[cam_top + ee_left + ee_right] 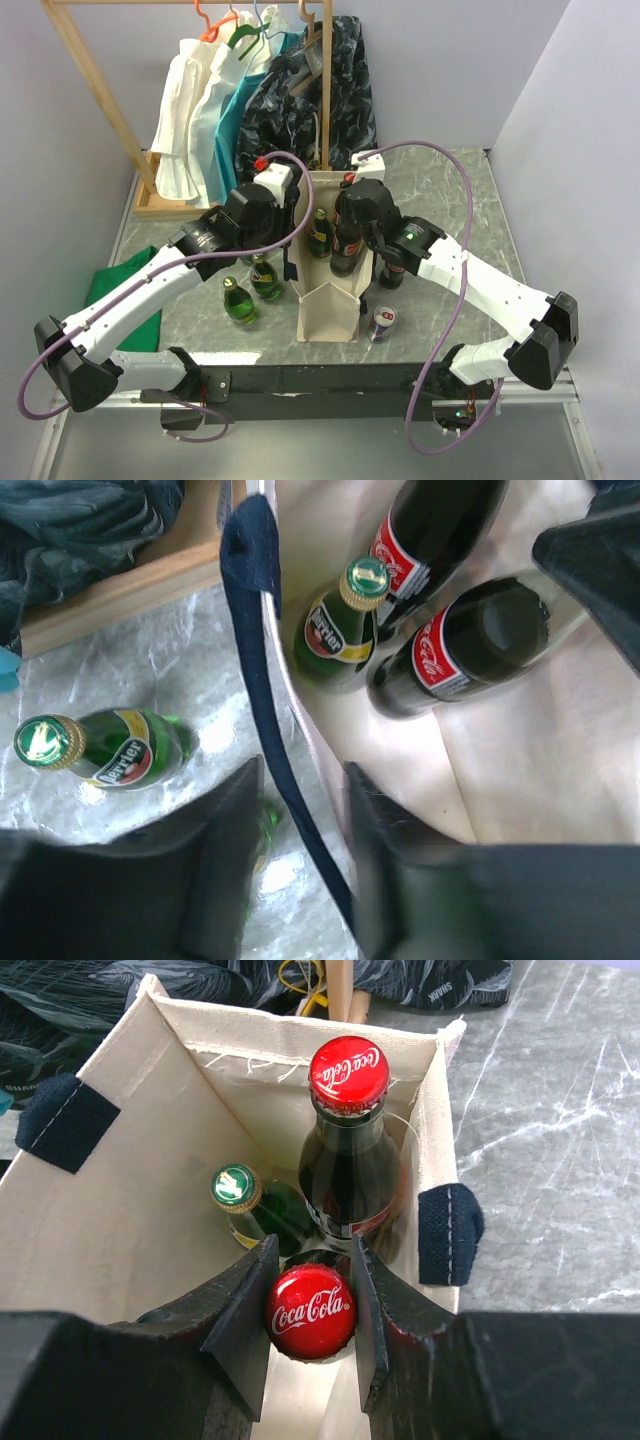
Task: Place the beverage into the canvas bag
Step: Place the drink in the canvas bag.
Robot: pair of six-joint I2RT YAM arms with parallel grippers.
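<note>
The cream canvas bag (330,305) stands upright mid-table, its mouth open. My right gripper (310,1310) is shut on the red cap of the beverage, a cola bottle (310,1312), which stands on the bag's floor. A second cola bottle (348,1075) and a green bottle (237,1188) stand in the bag behind it. My left gripper (300,820) is open astride the bag's left rim. The navy handle (255,610) runs between its fingers, one finger (230,830) outside the bag and the other inside.
Three green bottles (265,275) (238,300) stand left of the bag. A cola bottle (390,272) and a can (383,322) stand to its right. A wooden rack with hung clothes (250,90) fills the back, and a green cloth (125,290) lies at the left edge.
</note>
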